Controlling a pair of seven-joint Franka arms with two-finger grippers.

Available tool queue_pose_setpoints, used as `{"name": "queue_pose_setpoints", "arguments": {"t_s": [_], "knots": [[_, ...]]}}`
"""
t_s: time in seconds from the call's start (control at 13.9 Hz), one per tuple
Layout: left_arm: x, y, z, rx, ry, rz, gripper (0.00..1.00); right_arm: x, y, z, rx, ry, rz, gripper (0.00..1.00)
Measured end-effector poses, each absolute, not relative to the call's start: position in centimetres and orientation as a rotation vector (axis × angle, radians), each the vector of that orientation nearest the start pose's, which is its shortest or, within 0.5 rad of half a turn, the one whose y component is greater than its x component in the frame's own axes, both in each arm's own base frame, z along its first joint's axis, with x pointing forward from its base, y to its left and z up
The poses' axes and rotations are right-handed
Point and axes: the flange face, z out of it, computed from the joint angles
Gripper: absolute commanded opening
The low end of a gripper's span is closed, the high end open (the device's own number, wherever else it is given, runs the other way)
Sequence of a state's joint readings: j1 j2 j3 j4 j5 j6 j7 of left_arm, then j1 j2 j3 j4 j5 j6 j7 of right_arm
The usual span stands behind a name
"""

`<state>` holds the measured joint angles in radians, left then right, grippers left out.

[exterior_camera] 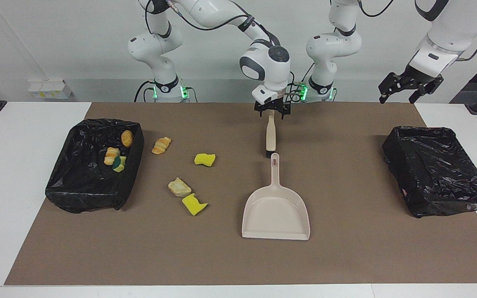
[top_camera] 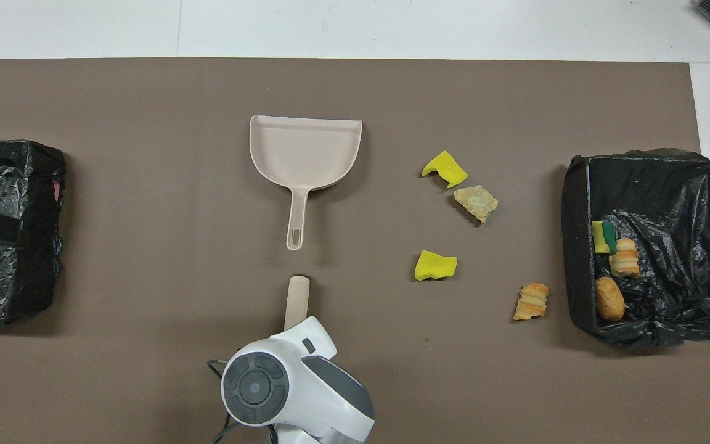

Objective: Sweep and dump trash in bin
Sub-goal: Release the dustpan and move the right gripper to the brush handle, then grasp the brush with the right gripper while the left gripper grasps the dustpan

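Observation:
The beige dustpan [exterior_camera: 275, 212] [top_camera: 304, 151] lies empty mid-mat, handle toward the robots. A tan-handled brush [exterior_camera: 270, 134] [top_camera: 297, 299] lies nearer the robots, in line with it. My right gripper [exterior_camera: 272, 112] hangs open just over the brush handle's end; in the overhead view its wrist hides it. Loose trash lies on the mat beside the bin [exterior_camera: 85, 198] [top_camera: 577, 246]: a pastry piece [exterior_camera: 161, 145], a yellow chunk [exterior_camera: 204, 159], a tan piece [exterior_camera: 179, 187], another yellow chunk [exterior_camera: 193, 204]. Three scraps [exterior_camera: 114, 157] lie in that bin. My left gripper [exterior_camera: 402, 89] waits open and raised.
A second black-lined bin [exterior_camera: 449, 203] [top_camera: 10, 246] stands at the left arm's end of the table. A brown mat [exterior_camera: 346, 256] covers most of the white table.

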<state>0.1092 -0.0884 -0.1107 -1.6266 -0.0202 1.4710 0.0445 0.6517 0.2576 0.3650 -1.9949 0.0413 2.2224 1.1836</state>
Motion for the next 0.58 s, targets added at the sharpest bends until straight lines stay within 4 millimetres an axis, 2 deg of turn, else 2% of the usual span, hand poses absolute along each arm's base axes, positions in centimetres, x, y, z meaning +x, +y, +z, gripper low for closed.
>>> {"name": "queue_pose_setpoints", "arguments": {"t_s": [0.14,0.29,0.36,0.58], "knots": [[51.6,-0.6,63.7,-3.151,0.074,0.107,1.00,30.5,50.8,34.2,-3.078,0.304,0.186,0.93],[51.6,-0.6,63.7,-3.151,0.074,0.107,1.00,30.4,50.8,34.2,-3.077,0.304,0.189,0.86],[51.6,-0.6,63.7,-3.151,0.074,0.107,1.00,30.4,50.8,34.1,-3.078,0.305,0.190,0.75],[51.6,-0.6,63.7,-3.151,0.074,0.107,1.00,30.0,50.8,33.8,-3.085,0.297,0.195,0.24]]}}
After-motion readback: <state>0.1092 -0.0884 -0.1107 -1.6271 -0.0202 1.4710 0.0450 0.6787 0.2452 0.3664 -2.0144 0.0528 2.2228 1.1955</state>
